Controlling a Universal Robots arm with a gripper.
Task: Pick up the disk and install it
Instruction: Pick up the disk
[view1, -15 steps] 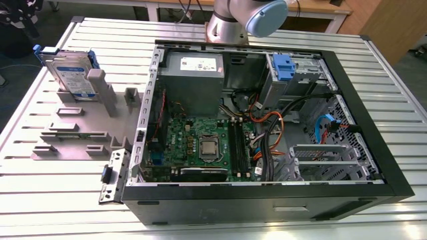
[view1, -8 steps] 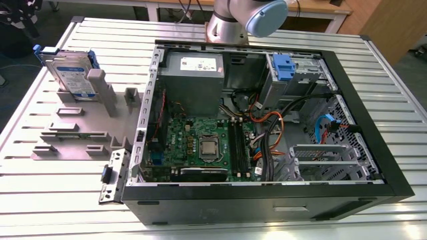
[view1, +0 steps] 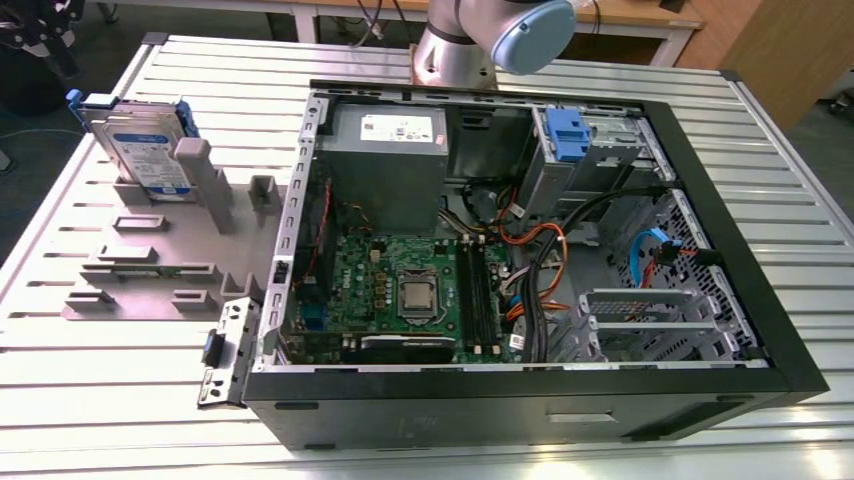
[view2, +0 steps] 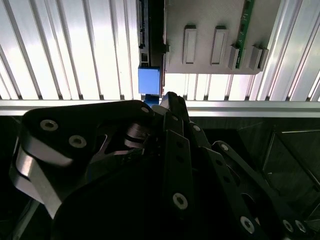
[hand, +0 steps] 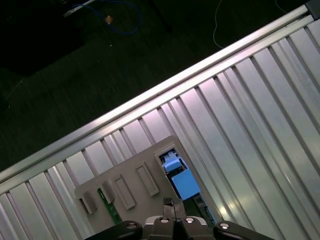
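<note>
The task is at its start: the disk (view1: 139, 150) stands upright in the grey holder (view1: 147, 275) on the bench (view1: 107, 400), at the exterior view's far left beside the open computer case (view1: 467, 415), ungrasped and uninstalled, while the gripper (hand: 172, 204) hangs above it, jaws apparently pressed together and empty.

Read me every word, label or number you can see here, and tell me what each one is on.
On the disk: white-and-blue label, print too small to read.
On the power supply: white label, print too small to read.
On the motherboard: any markings are too small to read.
Nothing can be quoted as legible text.
</note>
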